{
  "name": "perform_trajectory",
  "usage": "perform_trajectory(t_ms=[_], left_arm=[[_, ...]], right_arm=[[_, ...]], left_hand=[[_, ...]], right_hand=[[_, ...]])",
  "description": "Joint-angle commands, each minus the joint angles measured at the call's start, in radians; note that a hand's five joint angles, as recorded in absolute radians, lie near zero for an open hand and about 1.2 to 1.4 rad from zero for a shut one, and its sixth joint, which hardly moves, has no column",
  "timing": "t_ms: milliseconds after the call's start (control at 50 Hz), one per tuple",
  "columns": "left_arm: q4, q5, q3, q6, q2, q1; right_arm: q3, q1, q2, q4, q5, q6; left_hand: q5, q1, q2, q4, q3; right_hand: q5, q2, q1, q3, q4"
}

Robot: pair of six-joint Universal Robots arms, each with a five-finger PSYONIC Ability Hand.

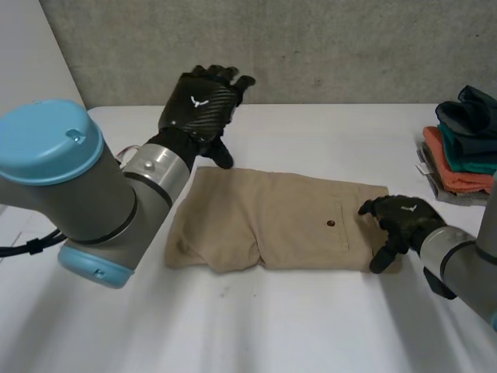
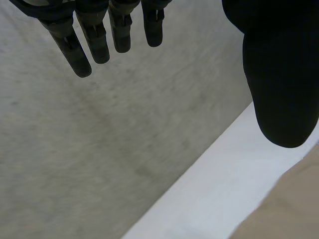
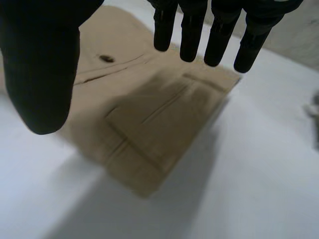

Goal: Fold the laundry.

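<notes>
While the tan garment [image 1: 279, 221], trousers or shorts, lies folded into a long rectangle across the middle of the white desk [image 1: 272, 334], neither of my hands has hold of it.

My left hand [image 1: 200, 101] is raised over the far left of the desk, just beyond the garment's far left corner. Its fingers are straight and loosely spread, gripping nothing, and they point toward the grey wall [image 1: 326, 47].

My right hand [image 1: 400, 221] is at the right end of the garment, by its near right corner and just right of a small dark pocket button [image 1: 331, 224]. The thumb is held wide of straight fingers, pinching nothing. I cannot tell whether the fingertips touch the cloth or hover just above it.

A pile of folded clothes [image 1: 462, 151] in orange, teal and dark cloth sits at the far right, well apart.

I judge the garment to be light, soft woven cloth. It should be limp enough to sag and trail when lifted, and neither slippery nor fragile. The right end looks flatter and firmer, with doubled seams, while the left end is rumpled. The best hold is probably at the right end's two corners, pinching through every layer so the lower one does not lag behind.
</notes>
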State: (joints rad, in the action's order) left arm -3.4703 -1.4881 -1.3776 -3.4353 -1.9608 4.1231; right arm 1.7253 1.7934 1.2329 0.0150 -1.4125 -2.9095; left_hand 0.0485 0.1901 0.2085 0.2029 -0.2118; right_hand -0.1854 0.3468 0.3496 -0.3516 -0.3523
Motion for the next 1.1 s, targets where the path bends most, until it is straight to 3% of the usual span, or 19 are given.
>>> perform_trajectory(t_ms=[20, 40, 80, 160, 200, 240, 260, 380, 480, 540, 600, 660, 680, 700, 720, 820, 920, 1000, 1100], left_arm=[[0.029, 0.089, -0.018, 0.133, 0.017, 0.005], [0.034, 0.089, -0.017, 0.136, 0.02, 0.005], [0.042, 0.089, -0.017, 0.137, 0.026, 0.005], [0.059, 0.089, -0.02, 0.139, 0.052, 0.003], [0.071, 0.089, -0.023, 0.137, 0.071, 0.002], [0.08, 0.089, -0.027, 0.139, 0.08, 0.002], [0.086, 0.091, -0.035, 0.139, 0.091, 0.005], [0.088, 0.089, -0.051, 0.139, 0.117, 0.014], [0.091, 0.088, -0.063, 0.14, 0.131, 0.037], [0.094, 0.083, -0.078, 0.139, 0.141, 0.049], [0.092, 0.078, -0.096, 0.139, 0.154, 0.058], [0.092, 0.078, -0.101, 0.139, 0.158, 0.063], [0.091, 0.077, -0.103, 0.137, 0.16, 0.065], [0.091, 0.078, -0.101, 0.137, 0.16, 0.063], [0.089, 0.078, -0.1, 0.137, 0.16, 0.063], [0.08, 0.077, -0.078, 0.137, 0.158, 0.065], [0.056, 0.052, 0.009, 0.157, 0.143, 0.049], [0.054, 0.026, 0.084, 0.18, 0.085, 0.017], [0.095, 0.008, 0.212, 0.182, -0.048, -0.089]], right_arm=[[-0.007, -0.011, -0.137, -0.115, 0.055, 0.013], [-0.01, -0.011, -0.145, -0.116, 0.053, 0.022], [-0.012, -0.014, -0.15, -0.119, 0.044, 0.045], [0.023, -0.042, -0.112, -0.171, -0.074, 0.119], [0.071, -0.068, -0.011, -0.237, -0.138, 0.173], [0.1, -0.084, 0.055, -0.268, -0.146, 0.238], [0.12, -0.109, 0.11, -0.27, -0.141, 0.344], [0.122, -0.148, 0.137, -0.285, -0.12, 0.611], [0.031, 0.127, 0.117, -0.357, -0.04, 0.659], [-0.006, 0.298, 0.019, -0.4, 0.047, 0.664], [-0.016, 0.417, -0.088, -0.396, 0.119, 0.677], [-0.018, 0.468, -0.147, -0.362, 0.13, 0.714], [-0.024, 0.475, -0.164, -0.336, 0.109, 0.736], [-0.029, 0.475, -0.164, -0.32, 0.089, 0.745], [-0.035, 0.474, -0.161, -0.313, 0.067, 0.747], [-0.041, 0.455, -0.04, -0.308, 0.006, 0.612], [-0.045, 0.331, 0.203, -0.302, 0.021, 0.148], [-0.082, 0.255, 0.238, -0.244, 0.056, -0.099], [-0.177, 0.156, 0.194, -0.064, 0.052, -0.125]], left_hand=[[-0.048, -0.016, -0.034, -0.028, 0.037], [-0.048, -0.016, -0.034, -0.028, 0.037], [-0.048, -0.016, -0.034, -0.028, 0.037], [-0.048, -0.016, -0.034, -0.028, 0.037], [-0.048, -0.016, -0.034, -0.028, 0.037], [-0.048, -0.016, -0.034, -0.028, 0.037], [-0.048, -0.016, -0.034, -0.028, 0.037], [-0.048, -0.016, -0.034, -0.028, 0.037], [-0.048, -0.016, -0.034, -0.028, 0.037], [-0.048, -0.016, -0.034, -0.028, 0.037], [-0.048, -0.016, -0.034, -0.028, 0.037], [-0.048, -0.016, -0.034, -0.028, 0.037], [-0.048, -0.016, -0.034, -0.028, 0.037], [-0.048, -0.016, -0.034, -0.028, 0.037], [-0.048, -0.016, -0.034, -0.028, 0.037], [-0.048, -0.016, -0.034, -0.028, 0.037], [-0.048, -0.016, -0.034, -0.028, 0.037], [-0.048, -0.016, -0.034, -0.028, 0.037], [-0.048, -0.016, -0.034, -0.028, 0.037]], right_hand=[[-0.37, 0.383, 0.38, -0.378, -0.377], [-0.499, 0.512, 0.509, -0.507, -0.506], [-1.033, 1.046, 1.044, -1.042, -1.041], [-1.036, 1.049, 1.047, -1.045, -1.044], [-1.036, 1.049, 1.047, -1.045, -1.044], [-1.036, 1.049, 1.047, -1.045, -1.044], [-1.036, 1.049, 1.047, -1.045, -1.044], [-1.036, 1.049, 1.047, -1.045, -1.044], [-1.036, 1.049, 1.047, -1.045, -1.044], [-1.036, 1.049, 1.047, -1.045, -1.044], [-1.036, 1.049, 1.047, -1.045, -1.044], [-1.036, 1.049, 1.047, -1.045, -1.044], [-0.258, 0.272, 0.269, -0.267, -0.266], [0.18, -0.166, -0.169, 0.171, 0.172], [0.185, -0.172, -0.175, 0.177, 0.178], [0.185, -0.172, -0.175, 0.177, 0.178], [0.185, -0.172, -0.175, 0.177, 0.178], [0.185, -0.172, -0.175, 0.177, 0.178], [0.185, -0.172, -0.175, 0.177, 0.178]])
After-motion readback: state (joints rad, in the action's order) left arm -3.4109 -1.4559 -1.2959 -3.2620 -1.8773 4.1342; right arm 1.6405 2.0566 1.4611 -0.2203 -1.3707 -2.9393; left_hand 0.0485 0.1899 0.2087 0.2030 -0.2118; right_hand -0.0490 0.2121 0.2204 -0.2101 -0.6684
